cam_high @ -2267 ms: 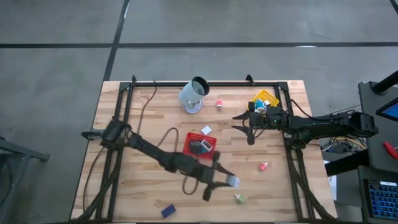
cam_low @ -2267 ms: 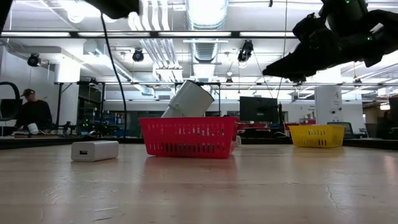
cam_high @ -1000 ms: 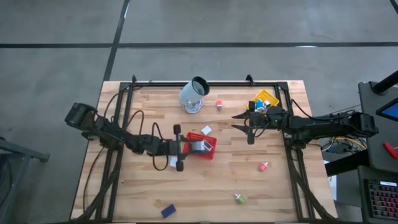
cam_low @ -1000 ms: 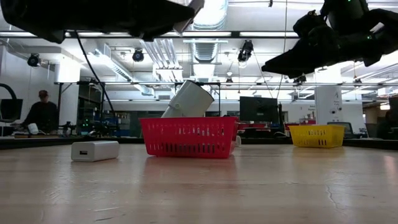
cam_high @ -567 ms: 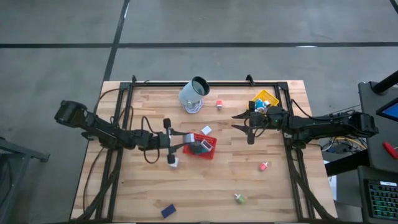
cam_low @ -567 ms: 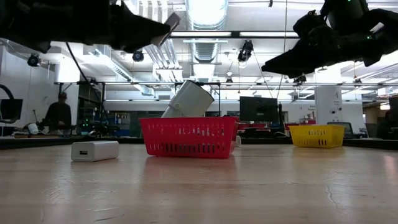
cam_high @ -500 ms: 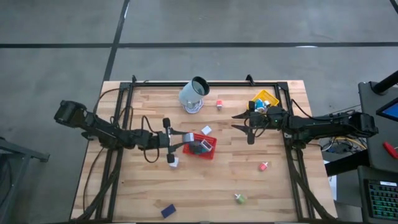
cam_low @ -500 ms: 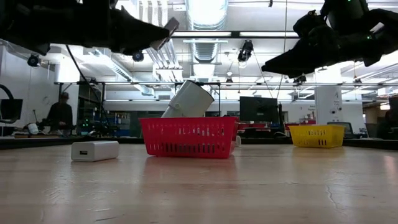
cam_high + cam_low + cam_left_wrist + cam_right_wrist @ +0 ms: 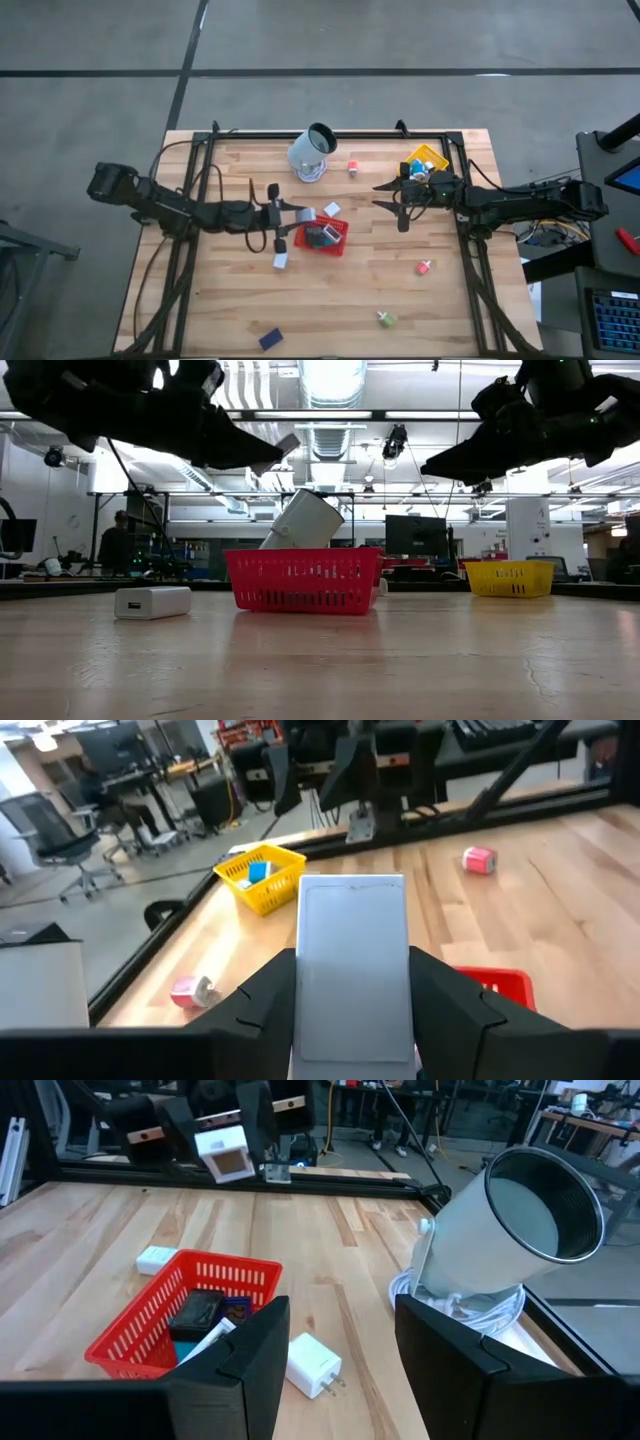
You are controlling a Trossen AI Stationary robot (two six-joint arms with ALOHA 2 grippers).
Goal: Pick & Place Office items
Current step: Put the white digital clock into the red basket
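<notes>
Left gripper [image 9: 300,213] with unlabelled grey slab [image 9: 352,966], now nearer red tray [image 9: 338,243].

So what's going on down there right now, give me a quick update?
Left gripper shut on a pale flat block, beside red tray. Right gripper empty, near yellow tray. Nothing blocking.

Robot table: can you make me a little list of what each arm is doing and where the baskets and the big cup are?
left gripper: shut on a flat pale block, held in the air beside the red basket
right gripper: empty, waiting near the yellow basket
red basket: middle of the table, holds a few dark items
white charger: on the table beside the red basket
big cup: tilted, at the table's far edge
</notes>
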